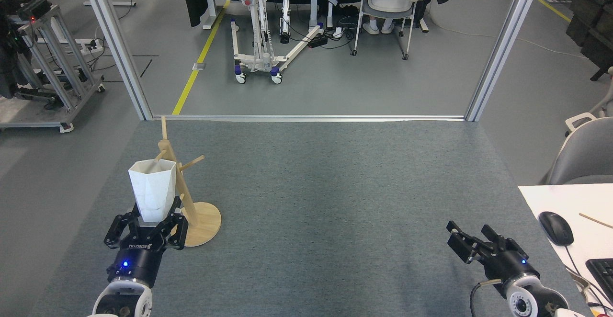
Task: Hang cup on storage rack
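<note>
In the head view, the left gripper [149,221] pinches the cup [152,188] by its narrow base, fingers pressed against the lower facets, so the cup stands mouth-up above the gripper and just in front of the storage rack [184,197]. The rack stands on the grey carpeted table [335,202], its pole leaning away to the upper left; one peg shows at the cup's rim and another juts out to the right, and the cup overlaps the pole, though whether they touch I cannot tell. The cup's handle is not visible from here. The right gripper [471,244] hangs low on the right, holding nothing, its fingers spread. The cup looks rigid and light but breakable, probably ceramic, with smooth angled faces that could slip in a weak grip; holding it low on flat opposing facets seems sound, as it leaves the handle free for a peg. The rack looks light and slim, so a sideways nudge could tip it.
</note>
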